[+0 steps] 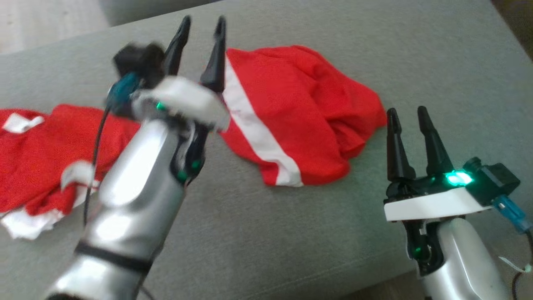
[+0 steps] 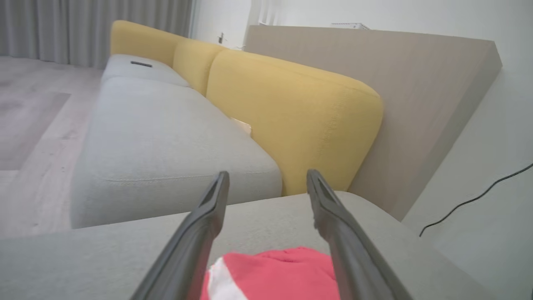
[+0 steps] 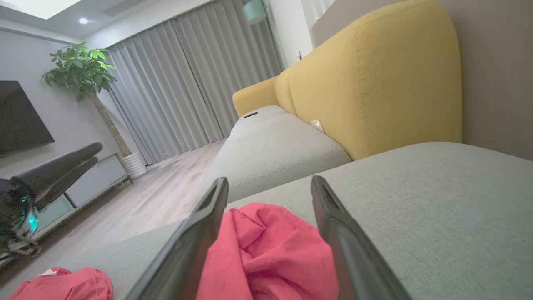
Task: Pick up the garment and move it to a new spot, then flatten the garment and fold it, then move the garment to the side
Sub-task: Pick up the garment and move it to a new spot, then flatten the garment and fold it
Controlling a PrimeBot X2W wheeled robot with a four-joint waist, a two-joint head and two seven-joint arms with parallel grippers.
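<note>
Head view: the blurred left pincer (image 1: 203,24), open, hides part of the red garment (image 1: 300,112); right pincer (image 1: 407,112) open.

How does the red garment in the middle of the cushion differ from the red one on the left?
The middle garment shows one long white stripe; the left garment shows scattered white patches. The middle garment sits within the head view; the left garment runs off its edge. Both are red, crumpled and resting on the grey cushion.

In front of me: grey sofa (image 3: 270,141) with yellow backrests (image 3: 374,83), grey curtains (image 3: 187,83), wooden floor (image 3: 166,187), potted plant (image 3: 83,71), dark television (image 3: 21,116).
</note>
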